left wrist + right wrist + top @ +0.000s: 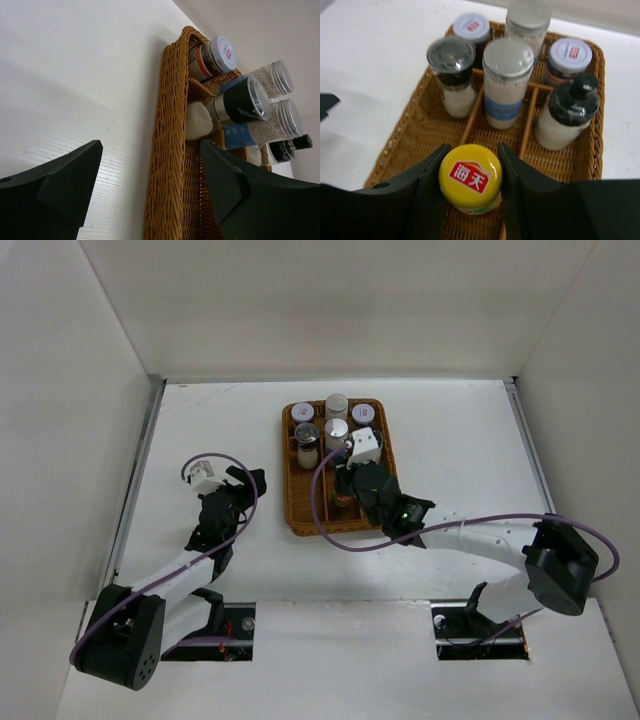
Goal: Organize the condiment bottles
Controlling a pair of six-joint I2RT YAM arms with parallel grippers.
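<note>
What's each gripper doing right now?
Left gripper: open, holding nothing.
Right gripper: shut on the yellow-capped sauce bottle.

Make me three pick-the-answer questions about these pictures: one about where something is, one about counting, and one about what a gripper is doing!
1. Where in the tray is the yellow-capped bottle?
A) far left corner
B) near end, between the right gripper's fingers
C) far right corner

2. How many bottles does the right wrist view show?
A) seven
B) four
C) ten

3. The left gripper is:
A) shut on a jar
B) shut on nothing
C) open and empty

Answers:
1 B: the fingers hug its cap at the tray's near end.
2 A: six stand behind the gripped one.
3 C: its fingers are wide apart and hold nothing.
</note>
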